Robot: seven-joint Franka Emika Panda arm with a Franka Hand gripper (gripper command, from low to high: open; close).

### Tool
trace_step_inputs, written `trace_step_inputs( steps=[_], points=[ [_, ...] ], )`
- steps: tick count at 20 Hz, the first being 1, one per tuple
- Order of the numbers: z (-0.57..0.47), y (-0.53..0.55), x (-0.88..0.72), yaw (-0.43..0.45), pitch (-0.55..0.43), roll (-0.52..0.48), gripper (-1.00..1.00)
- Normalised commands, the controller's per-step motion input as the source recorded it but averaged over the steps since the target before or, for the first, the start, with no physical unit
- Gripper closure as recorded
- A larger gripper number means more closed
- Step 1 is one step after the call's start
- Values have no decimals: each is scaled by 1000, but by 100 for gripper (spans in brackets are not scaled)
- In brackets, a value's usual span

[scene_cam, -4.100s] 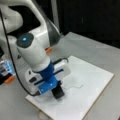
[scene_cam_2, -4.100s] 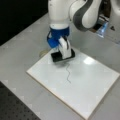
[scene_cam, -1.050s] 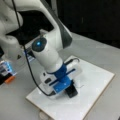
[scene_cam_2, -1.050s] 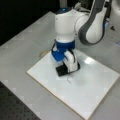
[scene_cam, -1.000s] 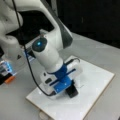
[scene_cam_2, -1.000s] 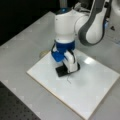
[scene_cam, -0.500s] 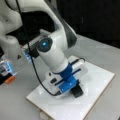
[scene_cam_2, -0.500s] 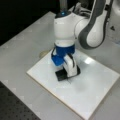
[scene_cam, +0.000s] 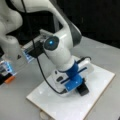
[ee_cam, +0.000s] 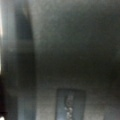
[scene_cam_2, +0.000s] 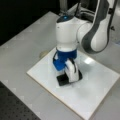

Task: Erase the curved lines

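Gripper (scene_cam: pixel 81 88) is low over the white board (scene_cam: pixel 100 100), near the middle of both front views, with a black eraser block (scene_cam_2: pixel 63 79) under it pressed flat on the board. Its fingers are clenched on the block. No curve lines show on the bare board surface. Wrist view gives only grey blur.

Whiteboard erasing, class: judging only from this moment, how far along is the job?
Done: no pen stroke shows on the bare whiteboard in either front view, though any curve under the tool would be hidden. In hand: the gripper is low over the board with the black eraser block at its tip, on the surface; the same block shows in a front view. Left: nothing visible to erase; the wrist view settles nothing.
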Motion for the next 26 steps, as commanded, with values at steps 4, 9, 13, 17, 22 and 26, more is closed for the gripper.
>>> trace_step_inputs(
  steps=[4, 9, 13, 17, 22, 26],
  points=[
    [-376, 165, 683, -6, 160, 81, 100],
    [-334, 197, 690, -23, 186, 64, 100],
    [-320, 237, 689, -38, 196, 57, 100],
    [-314, 322, 682, -47, 198, 48, 100],
    [-261, 445, 642, -78, 215, 23, 100],
    [-190, 386, 542, -60, 226, -16, 100]
  ],
)
